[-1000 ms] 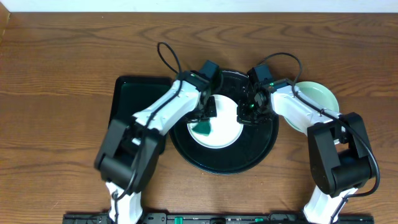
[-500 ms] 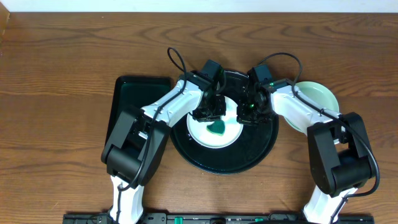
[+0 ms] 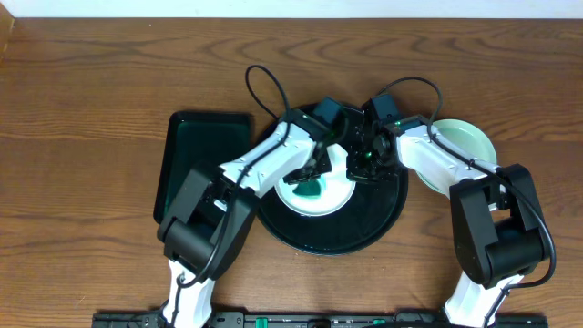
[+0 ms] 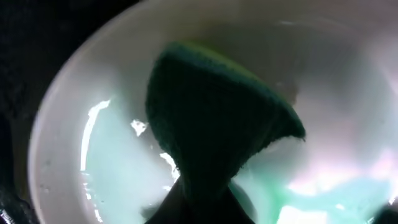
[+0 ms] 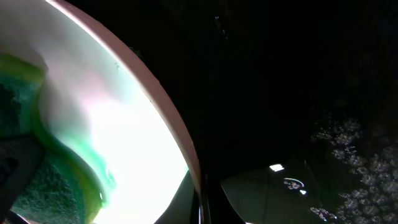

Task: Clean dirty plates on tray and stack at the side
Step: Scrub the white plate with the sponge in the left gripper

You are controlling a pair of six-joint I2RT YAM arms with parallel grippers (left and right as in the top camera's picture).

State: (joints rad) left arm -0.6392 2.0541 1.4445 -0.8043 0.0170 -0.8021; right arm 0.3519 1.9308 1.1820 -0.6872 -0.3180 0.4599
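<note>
A white plate (image 3: pixel 330 196) with teal-green smears lies on the round black tray (image 3: pixel 383 214). My left gripper (image 3: pixel 316 171) is shut on a dark green sponge (image 3: pixel 312 188) and presses it on the plate's middle. In the left wrist view the sponge (image 4: pixel 214 124) covers the plate (image 4: pixel 68 143) centre, with green smears beside it. My right gripper (image 3: pixel 363 166) is shut on the plate's right rim; the right wrist view shows the rim (image 5: pixel 163 112) between its fingers (image 5: pixel 186 202). A second, plain pale mint plate (image 3: pixel 469 141) sits off the tray at the right. No third plate shows.
A rectangular black tray (image 3: pixel 196 155) lies left of the round tray on the brown wooden table (image 3: pixel 82 118). Both arms cross over the round tray's far half, with cables looping above them.
My left gripper has dragged the sponge from the plate's left side to its middle. The right gripper has stayed on the plate's rim.
</note>
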